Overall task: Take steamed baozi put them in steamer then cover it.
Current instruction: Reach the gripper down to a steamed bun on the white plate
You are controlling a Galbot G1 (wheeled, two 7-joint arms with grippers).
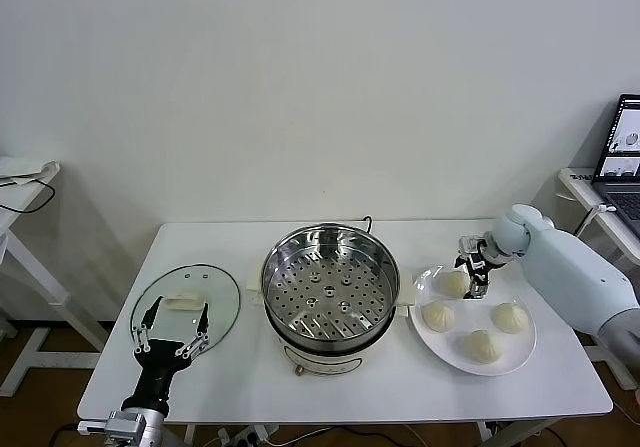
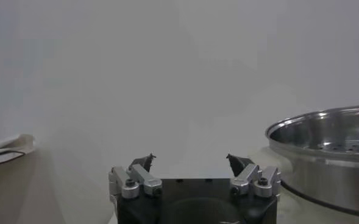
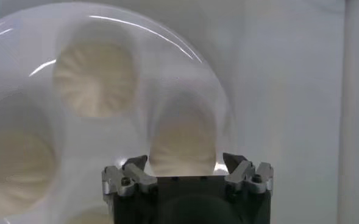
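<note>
While right claw sits over the plate, status:

right gripper (image 1: pixel 472 269): released, jaws spread wide, nothing between them; poised at the far bun, pointing down at it.
target bun (image 1: pixel 452 283): directly ahead of the claw tips, centred between the jaws in the right wrist view (image 3: pixel 182 143); touching or just clear, can't tell.
bun axis: round, no long axis, so jaw orientation looks non-critical.
other baozi (image 1: pixel 438 316): three more on the white plate (image 1: pixel 523 352), all past the target from the claw, apart from each other.
steamer (image 1: pixel 330 292): to the claw's left side, just beside the plate, perforated tray bare, no buns in yet.
left gripper (image 1: pixel 172 336): released, parked over the cover (image 1: pixel 185 305), which lies flat on the table (image 1: pixel 400 392) left of the steamer.
nearer arm: right, clearly; left is across the pot.
next (my read): short descent, close on the bun, gentle squeeze since dough deforms.
</note>
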